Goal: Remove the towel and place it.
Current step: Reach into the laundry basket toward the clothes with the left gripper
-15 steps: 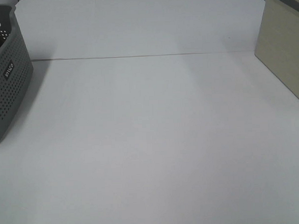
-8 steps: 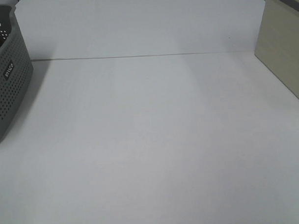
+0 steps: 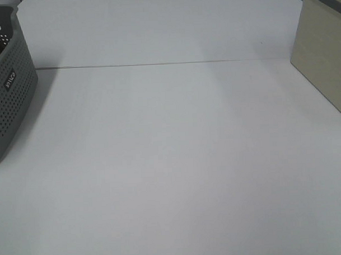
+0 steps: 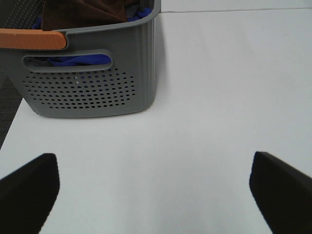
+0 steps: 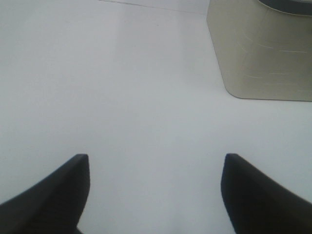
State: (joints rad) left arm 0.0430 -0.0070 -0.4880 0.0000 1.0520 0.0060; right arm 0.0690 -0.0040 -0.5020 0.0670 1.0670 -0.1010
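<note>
The dark-brown towel [image 4: 85, 10] lies in a grey perforated basket [image 4: 92, 90] with an orange handle [image 4: 31, 39], on top of blue cloth [image 4: 83, 60]. In the high view only the basket's side [image 3: 9, 94] shows at the far left, with a sliver of brown at its rim. My left gripper [image 4: 153, 190] is open and empty, over the white table a short way in front of the basket. My right gripper [image 5: 156, 195] is open and empty over bare table. Neither gripper shows in the high view.
A beige bin [image 3: 325, 55] stands at the table's right edge; it also shows in the right wrist view [image 5: 263, 48]. A white backboard [image 3: 156, 27] closes the far side. The white table [image 3: 171, 161] lies between basket and bin.
</note>
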